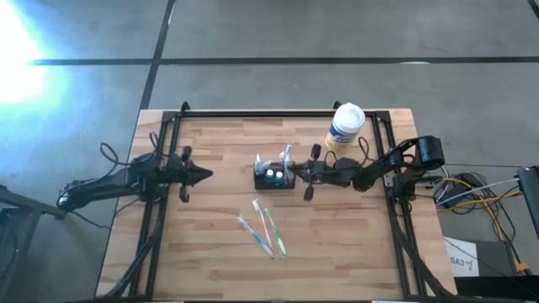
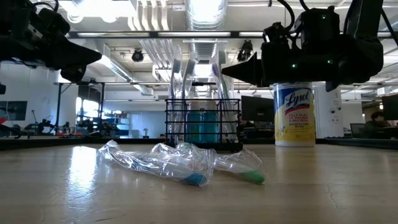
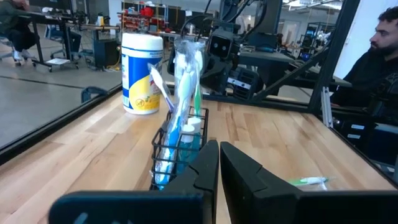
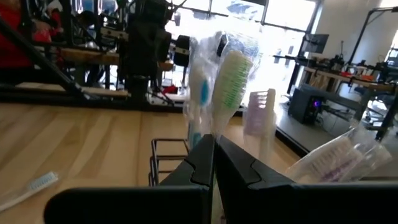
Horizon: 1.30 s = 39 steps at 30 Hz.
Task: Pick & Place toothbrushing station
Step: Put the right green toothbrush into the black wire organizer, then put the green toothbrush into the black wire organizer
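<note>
Reading the only clear label first: the white-and-yellow tub (image 2: 294,114) says "Lysol" on its front; you'll find it at the far right of the bench (image 1: 210,252), behind the right arm. Smaller print below the brand can't be made out.

The toothbrushing station (image 1: 275,175), a black wire-mesh caddy, sits upright near the middle of the bench, holding wrapped toothbrushes on end and something teal inside. Your right end effector (image 1: 296,172) hangs just beside it on the tub side, fingers together, a wrapped toothbrush between them. Your left end effector (image 1: 206,176) waits well apart on the other side, fingers together too, empty.

Three loose toothbrushes (image 1: 263,229) in clear wrap lie nearer the front edge, clear of both arms; the low view shows their crinkled plastic in front of the caddy.

A person (image 3: 380,59) sits beyond the bench in the left wrist view.
</note>
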Motion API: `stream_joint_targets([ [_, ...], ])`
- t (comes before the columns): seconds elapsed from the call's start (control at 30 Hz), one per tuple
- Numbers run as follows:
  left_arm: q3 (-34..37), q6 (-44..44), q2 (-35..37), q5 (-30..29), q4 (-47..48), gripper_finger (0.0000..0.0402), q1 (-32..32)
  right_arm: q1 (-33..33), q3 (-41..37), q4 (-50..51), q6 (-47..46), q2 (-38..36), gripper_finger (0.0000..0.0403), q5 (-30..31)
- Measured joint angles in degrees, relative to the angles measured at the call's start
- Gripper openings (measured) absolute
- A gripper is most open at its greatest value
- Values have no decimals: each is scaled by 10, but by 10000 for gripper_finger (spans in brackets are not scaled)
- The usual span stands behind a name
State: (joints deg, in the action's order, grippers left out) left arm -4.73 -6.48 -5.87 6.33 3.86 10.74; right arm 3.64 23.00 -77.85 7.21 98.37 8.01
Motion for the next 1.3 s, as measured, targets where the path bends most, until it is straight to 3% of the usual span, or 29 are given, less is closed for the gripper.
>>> stream_joint_targets([
  [0.43, 12, 0, 0, 0, -4, 21, 0, 0, 1, 44, -18, 0, 12, 1],
  [0.93, 12, -7, 0, 0, -4, 21, 0, 0, 1, 44, -38, -11, 129, 0],
  [1.3, 12, -8, 0, 0, -4, 21, 0, -22, 1, 52, -9, -98, 134, -3],
])
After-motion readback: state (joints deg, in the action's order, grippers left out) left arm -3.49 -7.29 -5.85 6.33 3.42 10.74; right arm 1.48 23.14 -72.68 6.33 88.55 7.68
